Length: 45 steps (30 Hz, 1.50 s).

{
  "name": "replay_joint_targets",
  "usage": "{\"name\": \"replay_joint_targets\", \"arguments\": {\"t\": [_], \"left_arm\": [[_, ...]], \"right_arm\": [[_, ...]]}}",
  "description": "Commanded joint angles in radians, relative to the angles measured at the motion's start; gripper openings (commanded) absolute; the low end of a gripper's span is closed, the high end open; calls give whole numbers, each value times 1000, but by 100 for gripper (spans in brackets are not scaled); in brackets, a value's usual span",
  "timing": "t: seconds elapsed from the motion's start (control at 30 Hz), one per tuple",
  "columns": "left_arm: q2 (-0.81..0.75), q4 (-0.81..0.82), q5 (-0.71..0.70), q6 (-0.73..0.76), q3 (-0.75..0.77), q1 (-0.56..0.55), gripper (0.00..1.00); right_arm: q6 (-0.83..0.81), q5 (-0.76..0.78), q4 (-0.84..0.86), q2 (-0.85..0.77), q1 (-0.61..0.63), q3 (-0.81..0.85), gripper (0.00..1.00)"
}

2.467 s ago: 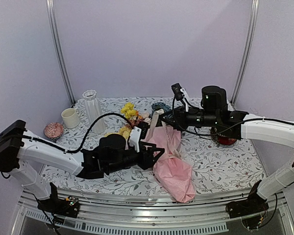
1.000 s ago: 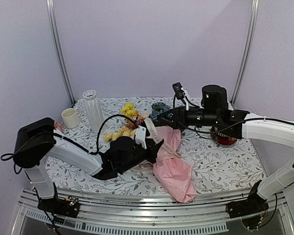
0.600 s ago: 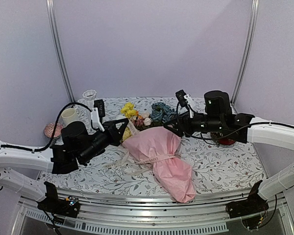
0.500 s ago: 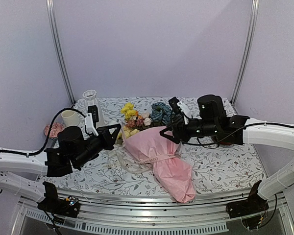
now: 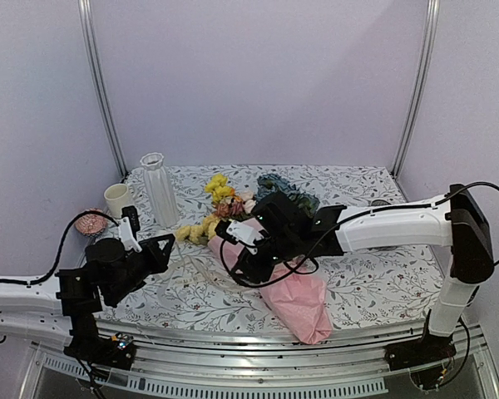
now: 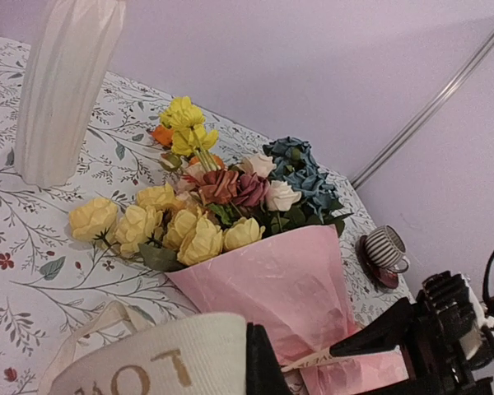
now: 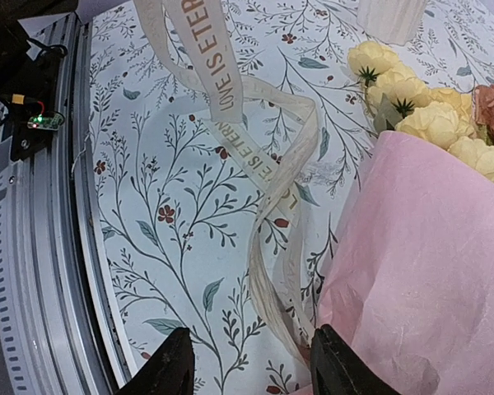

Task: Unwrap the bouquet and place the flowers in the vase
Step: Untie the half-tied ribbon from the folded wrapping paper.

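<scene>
Nearest us, the left gripper (image 5: 166, 243) has its fingers pressed together on the cream fabric ribbon printed with gold letters (image 6: 156, 362). From there the ribbon runs in a loose twist down to the white leaf-patterned tablecloth (image 5: 382, 274).

Just beyond, the right gripper (image 7: 252, 331) hangs low over the cloth with its fingers apart. The ribbon's far end passes between them unclamped, and the edge of the pink paper sits just beside one finger.

The bouquet of mixed artificial blooms in crinkled pale pink wrapping paper (image 5: 295, 291) lies on its side mid-table, its tail toward the near edge. Its green-stemmed flowers (image 6: 222, 193), yellow, cream, pink and orange roses with dusty teal clusters, point toward the far left.

Farther back, we see the tall white ribbed ceramic vase (image 5: 158, 189) standing upright, apart from the blooms. A short cream mug (image 5: 118, 199) stands just to its left.
</scene>
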Motion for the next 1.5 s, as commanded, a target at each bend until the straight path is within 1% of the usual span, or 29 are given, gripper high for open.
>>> {"name": "replay_joint_targets", "arguments": {"t": [0.0,0.3,0.57,0.73,0.9,0.93,1.07,1.13,1.2,1.23,1.47], "left_arm": [[-17,-65,-26,-26,-12,14,0],[-19,-99,-29,-37,-21,14,0],[-16,-100,-38,-35,-25,14,0],[-16,-101,-48,-25,-18,15,0],[-19,-108,-54,-18,-13,14,0],[-20,-110,-55,-18,-13,13,0],[-26,-117,-60,-18,-13,13,0],[-29,-121,-63,-18,-13,14,0],[-31,-123,-65,-17,-13,13,0],[-33,-123,-65,-16,-12,14,0],[-30,-130,-74,-9,-5,15,0]], "right_arm": [[-39,40,-43,80,8,79,50],[-55,68,-122,238,15,218,50],[-72,114,-169,315,28,281,50],[-74,173,-219,369,40,332,48],[-80,237,-238,400,52,348,45],[-82,250,-240,408,54,350,44],[-88,301,-236,420,66,355,33],[-88,317,-231,413,69,355,22],[-81,338,-207,381,73,336,8],[-76,343,-183,357,72,318,5],[-34,418,45,93,71,123,3]]}}
